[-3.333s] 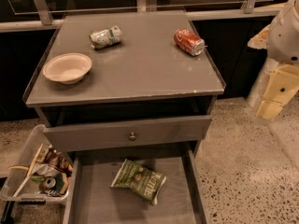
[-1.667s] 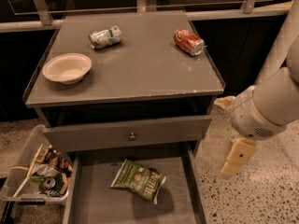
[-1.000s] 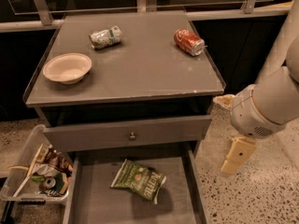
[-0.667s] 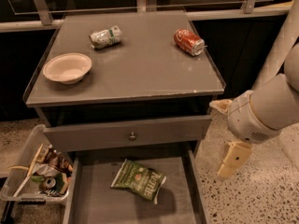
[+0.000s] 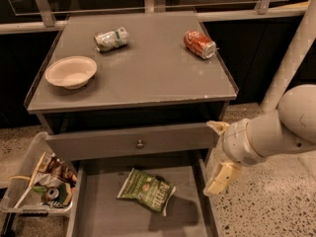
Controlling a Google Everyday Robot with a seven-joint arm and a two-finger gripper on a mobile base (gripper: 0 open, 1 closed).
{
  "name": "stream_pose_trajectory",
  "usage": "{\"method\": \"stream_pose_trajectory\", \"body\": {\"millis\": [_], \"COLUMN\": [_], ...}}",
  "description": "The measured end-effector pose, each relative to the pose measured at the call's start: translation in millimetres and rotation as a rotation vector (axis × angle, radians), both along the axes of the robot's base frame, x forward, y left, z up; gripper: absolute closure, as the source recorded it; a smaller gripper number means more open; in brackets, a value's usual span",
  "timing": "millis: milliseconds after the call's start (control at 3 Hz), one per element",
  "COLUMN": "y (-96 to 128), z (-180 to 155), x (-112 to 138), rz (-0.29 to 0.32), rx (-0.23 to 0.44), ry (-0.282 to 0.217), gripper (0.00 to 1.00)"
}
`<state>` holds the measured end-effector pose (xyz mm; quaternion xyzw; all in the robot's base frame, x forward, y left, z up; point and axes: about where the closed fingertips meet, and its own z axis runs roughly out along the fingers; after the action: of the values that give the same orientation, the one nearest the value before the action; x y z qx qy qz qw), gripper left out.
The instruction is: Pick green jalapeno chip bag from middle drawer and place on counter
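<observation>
The green jalapeno chip bag lies flat on the grey floor of the open middle drawer, near its centre. The counter is the grey tabletop above it. My gripper hangs at the right of the cabinet, beside the drawer's right wall and right of and slightly above the bag. Its two pale fingers are spread apart, one by the upper drawer front and one lower down. It is open and holds nothing.
On the counter stand a pale bowl, a crushed green-and-white can and a red can. A shut drawer with a round knob sits above the open one. A clear bin of wrappers sits on the floor at left.
The arm has come in from the far right and dropped down and left, so the gripper now sits by the open drawer's right side. The bag and counter items have not moved.
</observation>
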<state>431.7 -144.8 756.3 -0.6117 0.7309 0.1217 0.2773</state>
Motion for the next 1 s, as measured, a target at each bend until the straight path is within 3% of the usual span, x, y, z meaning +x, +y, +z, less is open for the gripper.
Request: {"method": "stream_pose_trajectory", "body": {"millis": [667, 1000], "y": [17, 17], "z": [-73, -73], "x": [9, 9], "rz": [-0.022, -0.022], "rx": [0.134, 0.134], "ry": [0.001, 0.001], "gripper": [0.00, 0.00]}}
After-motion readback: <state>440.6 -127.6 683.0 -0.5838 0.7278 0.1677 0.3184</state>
